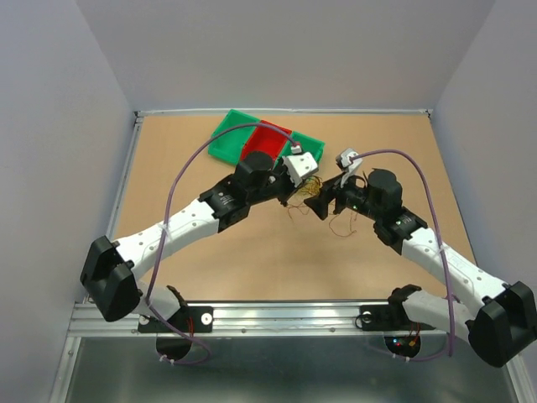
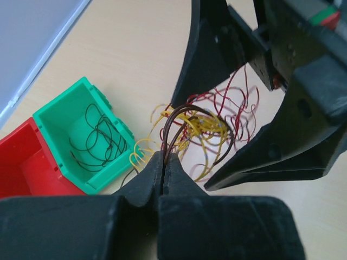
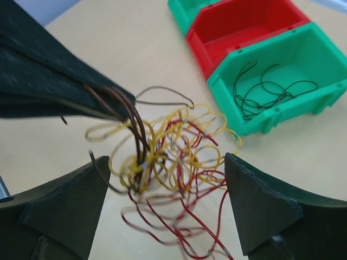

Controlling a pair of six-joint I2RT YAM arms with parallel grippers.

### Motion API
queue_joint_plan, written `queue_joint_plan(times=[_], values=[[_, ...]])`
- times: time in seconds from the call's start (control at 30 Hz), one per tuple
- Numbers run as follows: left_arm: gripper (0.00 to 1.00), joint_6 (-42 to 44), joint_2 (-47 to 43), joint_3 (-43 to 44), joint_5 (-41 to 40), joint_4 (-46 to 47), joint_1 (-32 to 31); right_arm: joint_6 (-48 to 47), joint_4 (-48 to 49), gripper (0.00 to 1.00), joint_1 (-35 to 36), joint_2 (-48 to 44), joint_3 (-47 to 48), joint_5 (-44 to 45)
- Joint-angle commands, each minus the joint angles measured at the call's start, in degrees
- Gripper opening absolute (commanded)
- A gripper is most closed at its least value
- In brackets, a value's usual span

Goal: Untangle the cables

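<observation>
**K:** Cables point(image 1: 312, 195): one wiry clump, mid-counter, a little toward the far side, between the two tool tips. Yellow and red loops are knotted together, and the brown strands point(image 2: 176, 122) arch out of the top.

**M:** Tools?

**K:** Left tool point(image 2: 164, 162): closed, pinching the brown strands at its tip. Right tool point(image 3: 167, 162): open, one finger on either side of the clump, clamping nothing.

**M:** Is the clump off the counter?

**K:** It appears to hang from the left tool. Cannot tell whether the lowest red loops touch the counter point(image 1: 252, 252).

**M:** Geometry for the next move?

**K:** The brown strands run from the left tip straight into the clump's core, roughly along the line joining the two tools. The yellow-red mass sits directly ahead of the right tool, inside its gap. Judgement: the right arm is placed to close on that mass, and the pull should go apart along that same line.

**M:** Room?

**K:** The green bin point(image 2: 103, 173), with a black strand point(image 2: 100, 138) lying in it, and the red bin point(image 2: 27, 162) sit just beyond the left tool, far-left. There is open counter behind the right tool and toward the near edge. The side walls point(image 1: 84, 126) are well apart from both arms. Risk, as I judge it: the loops snag and everything follows as one lump.
</observation>
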Motion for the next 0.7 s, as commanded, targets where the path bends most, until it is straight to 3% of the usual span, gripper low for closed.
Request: queue_joint_plan(times=[0.0, 0.1, 0.13, 0.17, 0.2, 0.23, 0.33, 0.47, 0.57, 0.67], values=[[0.00, -3.5, -6.7, -3.0, -2.1, 7.6, 2.0, -3.0, 3.6, 0.88, 0.2, 1.5, 2.1, -7.5], [0.00, -5.0, -9.7, -5.2, -5.0, 10.6, 3.1, -3.2, 2.9, 0.58, 0.2, 2.3, 2.5, -9.5], [0.00, -5.4, -10.4, -5.6, -5.4, 11.1, 3.5, -3.2, 2.7, 0.38, 0.3, 2.3, 2.6, -8.9], [0.00, -5.9, -11.6, -6.1, -5.4, 12.1, 4.0, -2.5, 2.4, 0.27, 0.2, 2.0, 2.9, -6.7], [0.00, -6.3, -12.3, -6.9, -6.4, 12.5, 4.3, -2.1, 2.1, 0.09, 0.2, 1.6, 2.9, -5.2], [0.00, -6.4, -12.8, -7.2, -7.1, 13.0, 4.4, -1.6, 1.7, 0.02, 0.3, 1.1, 2.8, -1.5], [0.00, -8.4, -14.5, -8.7, -12.0, 15.4, 5.3, 1.9, -1.4, 0.01, 0.3, -1.9, 2.9, 7.5], [0.00, -12.5, -15.2, -10.1, -17.7, 18.3, 9.2, 8.4, -8.5, 0.00, 0.2, -8.1, 2.7, 35.2], [0.00, -15.0, -14.6, -9.9, -18.5, 18.4, 11.5, 11.6, -9.6, 0.01, 0.2, -12.8, 1.6, 47.3], [0.00, -15.8, -15.1, -10.8, -20.0, 19.7, 13.6, 13.6, -10.1, 0.00, 0.2, -19.9, -0.4, 53.7]])
